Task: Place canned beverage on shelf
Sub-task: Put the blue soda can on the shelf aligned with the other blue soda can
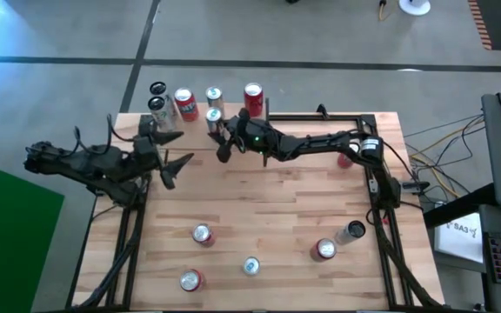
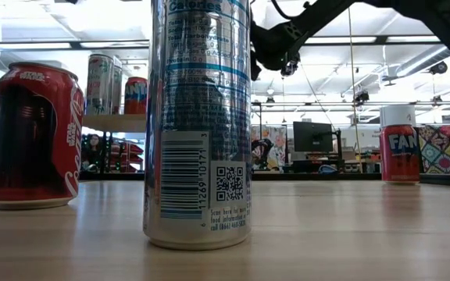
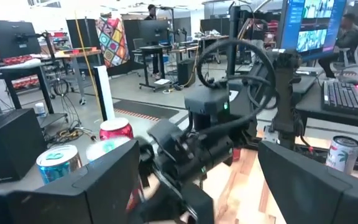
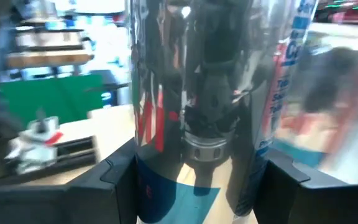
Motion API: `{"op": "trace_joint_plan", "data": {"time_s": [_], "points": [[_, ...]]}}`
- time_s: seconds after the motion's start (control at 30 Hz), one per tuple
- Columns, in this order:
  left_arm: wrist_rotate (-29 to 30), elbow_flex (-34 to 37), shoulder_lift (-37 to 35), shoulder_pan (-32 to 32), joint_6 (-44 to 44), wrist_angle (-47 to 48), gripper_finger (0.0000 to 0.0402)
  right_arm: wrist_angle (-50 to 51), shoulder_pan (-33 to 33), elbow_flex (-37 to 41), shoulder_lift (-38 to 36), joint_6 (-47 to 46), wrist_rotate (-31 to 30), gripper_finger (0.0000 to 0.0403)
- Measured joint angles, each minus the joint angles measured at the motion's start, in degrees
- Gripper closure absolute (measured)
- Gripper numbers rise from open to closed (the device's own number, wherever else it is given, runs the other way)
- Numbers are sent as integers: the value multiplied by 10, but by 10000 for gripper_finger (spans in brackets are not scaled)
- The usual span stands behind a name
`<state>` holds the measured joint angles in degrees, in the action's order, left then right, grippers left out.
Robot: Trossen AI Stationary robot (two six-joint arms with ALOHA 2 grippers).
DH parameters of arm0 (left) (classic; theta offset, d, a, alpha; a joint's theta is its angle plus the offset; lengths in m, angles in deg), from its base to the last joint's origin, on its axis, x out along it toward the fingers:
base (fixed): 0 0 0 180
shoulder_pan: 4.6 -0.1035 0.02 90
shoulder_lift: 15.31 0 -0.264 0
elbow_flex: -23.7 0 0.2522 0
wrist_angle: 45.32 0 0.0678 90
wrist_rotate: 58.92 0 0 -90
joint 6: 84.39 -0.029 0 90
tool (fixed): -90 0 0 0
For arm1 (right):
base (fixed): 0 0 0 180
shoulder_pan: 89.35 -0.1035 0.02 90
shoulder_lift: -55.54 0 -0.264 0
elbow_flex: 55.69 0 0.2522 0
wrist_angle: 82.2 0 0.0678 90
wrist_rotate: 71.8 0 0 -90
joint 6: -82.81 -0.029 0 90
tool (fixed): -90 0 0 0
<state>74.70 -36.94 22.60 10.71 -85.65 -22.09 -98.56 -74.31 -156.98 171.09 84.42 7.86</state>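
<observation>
Right gripper clamped round silver can, fingers flanking its sides, likely so it stays upright for set-down. Can at back of table by shelf, beside cans already there; long axis vertical, top up. Left gripper spread wide, empty, waiting near shelf.

The desk is pale butcher-block wood in strips. Both arms are black; the right arm shows a small green light. The held can is mirror silver with blue panels and red streaks. Nearest the low camera stands a silver can with blue print, a barcode and a QR code; beside it a dark red cola can with white script. The shelf is light wood.
</observation>
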Motion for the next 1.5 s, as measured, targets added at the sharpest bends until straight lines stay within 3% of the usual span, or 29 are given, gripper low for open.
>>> {"op": "trace_joint_plan", "data": {"time_s": [0.13, 0.87, 1.5], "points": [[0, 12, -2, 0, 0, 0, 88, 8, 2, 0, -1, -1, -33, 195], [10, 17, -1, 0, 2, -8, 88, 74, 10, 0, 1, -10, -47, 182], [10, 17, 5, 0, 2, -8, 88, 131, 12, 1, -5, -4, -48, 94]]}}
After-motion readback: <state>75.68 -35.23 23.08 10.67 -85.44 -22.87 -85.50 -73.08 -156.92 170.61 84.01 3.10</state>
